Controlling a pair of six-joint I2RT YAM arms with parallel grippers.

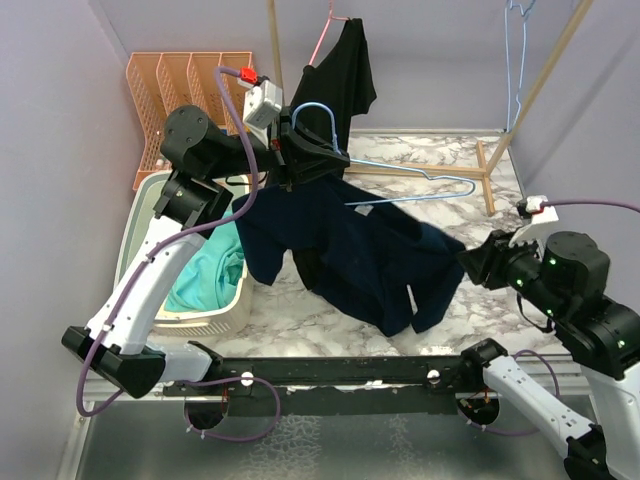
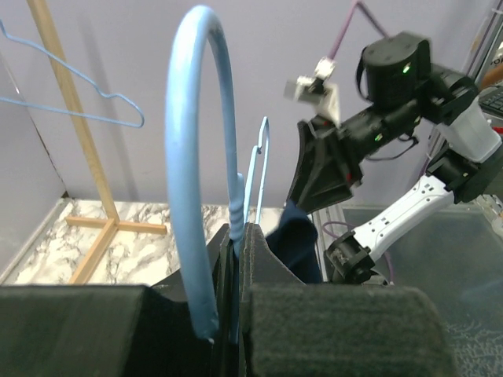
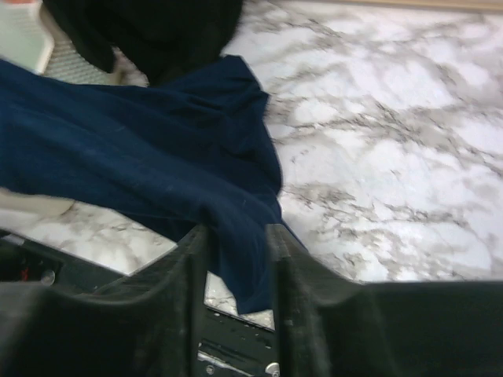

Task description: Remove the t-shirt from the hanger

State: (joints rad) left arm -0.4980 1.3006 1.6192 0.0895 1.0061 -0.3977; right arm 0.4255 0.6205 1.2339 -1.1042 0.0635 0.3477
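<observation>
Left gripper (image 2: 236, 314) clamps the hanger (image 2: 192, 157); right gripper (image 3: 236, 259), jaws apart, straddles the t-shirt (image 3: 141, 165) hem. Mid-removal, I judge; next I close and pull.

black-and-white arms (image 1: 150, 290); purple cables (image 1: 600, 204)

left claw (image 2: 238, 267) clamped on light-blue hanger (image 2: 179, 196) | navy t-shirt (image 2: 297, 243) just beyond | right arm (image 2: 393, 86) behind

Pale lilac walls (image 1: 60, 120) on left, far and right sides, evenly lit. White worktop (image 1: 440, 150) with grey marble veining. Wooden rack (image 1: 487, 185) standing at worktop's far right corner, slim posts rising out of view. Orange divider rack (image 1: 170, 80) in far left corner. Grey textured plate (image 1: 330, 450) along near edge.
</observation>
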